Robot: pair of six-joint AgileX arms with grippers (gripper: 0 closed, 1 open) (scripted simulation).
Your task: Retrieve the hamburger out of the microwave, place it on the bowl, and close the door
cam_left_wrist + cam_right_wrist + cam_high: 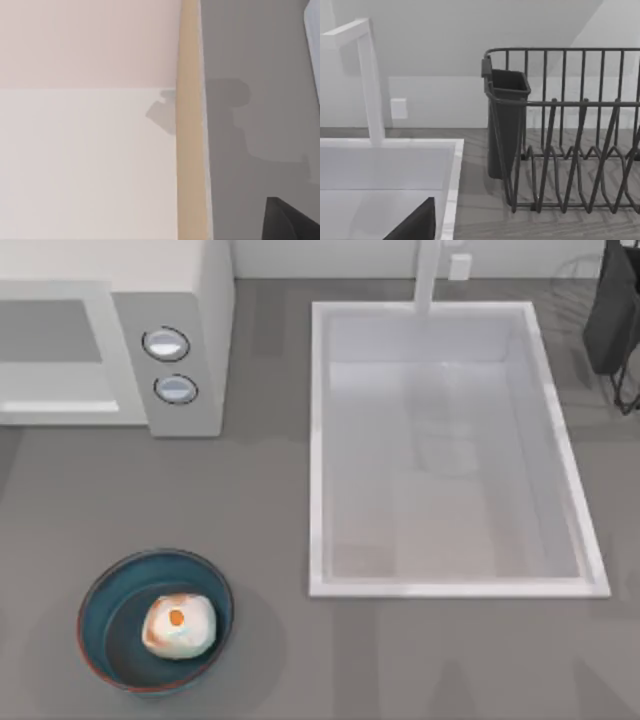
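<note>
Now hamburger [178, 625] sits in bowl [105, 595] — microwave [190, 300] door seemingly closed.

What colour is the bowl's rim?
Reddish-brown, around a blue bowl with the hamburger inside; it shows best in the top view.

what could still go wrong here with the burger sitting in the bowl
1. The hamburger lies off-centre in the bowl, toward one wall; a knock could roll it out.
2. The microwave sits at the table's far left, and whether its door is fully shut cannot be told, so that step may be unfinished.
3. The sink lies close by, and a careless arm sweep could clip its rim.
</note>
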